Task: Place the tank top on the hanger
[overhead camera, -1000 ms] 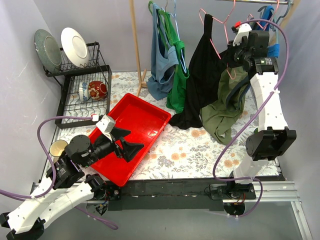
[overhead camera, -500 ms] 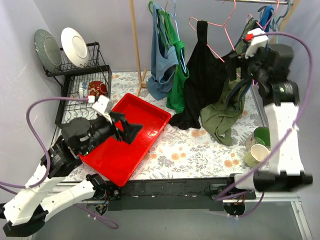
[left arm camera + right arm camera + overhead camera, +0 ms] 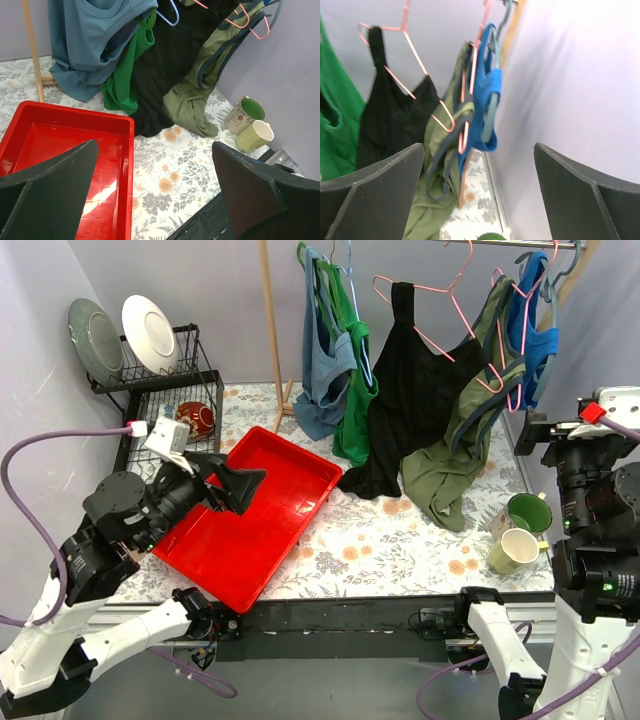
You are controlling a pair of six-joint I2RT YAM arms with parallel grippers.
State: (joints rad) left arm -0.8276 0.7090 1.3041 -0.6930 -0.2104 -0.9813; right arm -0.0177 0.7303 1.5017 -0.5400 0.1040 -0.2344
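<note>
Right arm (image 3: 598, 540) now off soft top (image 3: 412, 405)

text: none readable | labels: none readable | numbers: none readable

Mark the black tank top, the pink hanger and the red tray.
black tank top (image 3: 415, 405), top view, middle of the body.
pink hanger (image 3: 422, 65), right wrist view, sloping right arm of the wire.
red tray (image 3: 255, 525), top view, bare floor.
</note>
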